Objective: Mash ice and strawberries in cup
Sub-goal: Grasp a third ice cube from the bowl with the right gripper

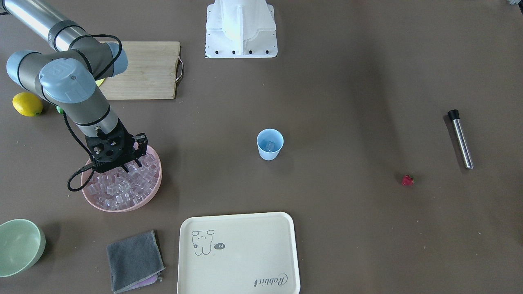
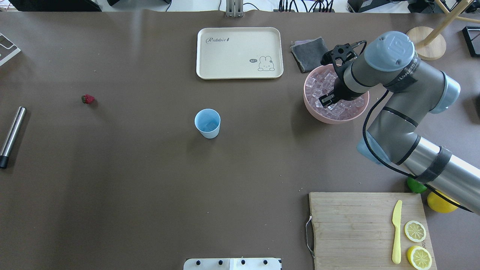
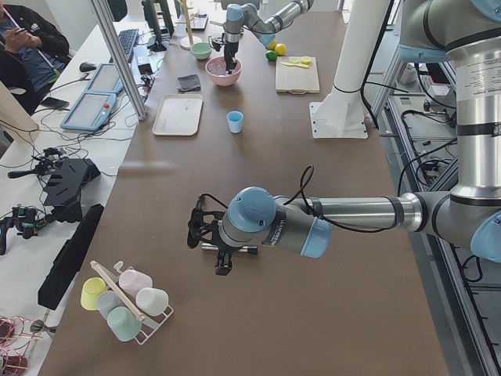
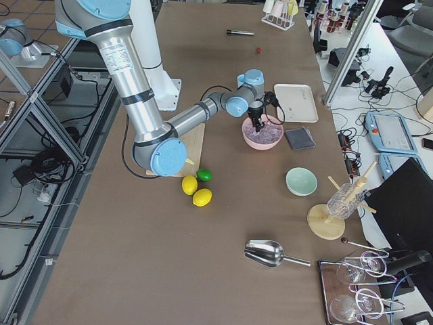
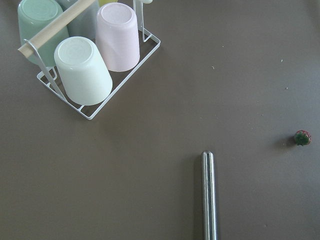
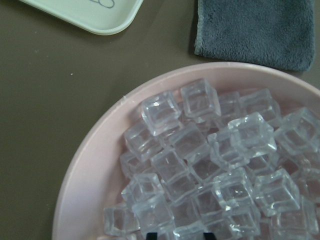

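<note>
From across the table, the right gripper (image 1: 131,164) is down inside the pink bowl (image 1: 122,208), its tips among the heaped ice (image 1: 116,190). The light-blue cup (image 1: 269,152) stands upright mid-table, well apart, with what looks like one cube in it. The strawberry (image 1: 407,180) lies alone on the robot's left, near the steel muddler (image 1: 461,141). The overhead view agrees: the bowl sits just beside the grey cloth (image 2: 309,54), and the cup stands in the open. From the table's left end, the left gripper (image 3: 222,265) hangs over the muddler, but I cannot tell how its jaws stand. Its wrist camera shows only the muddler, the berry and a mug rack (image 5: 90,65). The right wrist camera shows two dark fingertips (image 6: 153,235) at the bottom edge, drawn in to about one cube's width with a cube between them, but it is not yet gripped. The cubes look slick and tightly packed. A gripped one could squirt out on the lift or carry, neighbours could be dragged over the low rim, and a low approach could topple the light cup.
</note>
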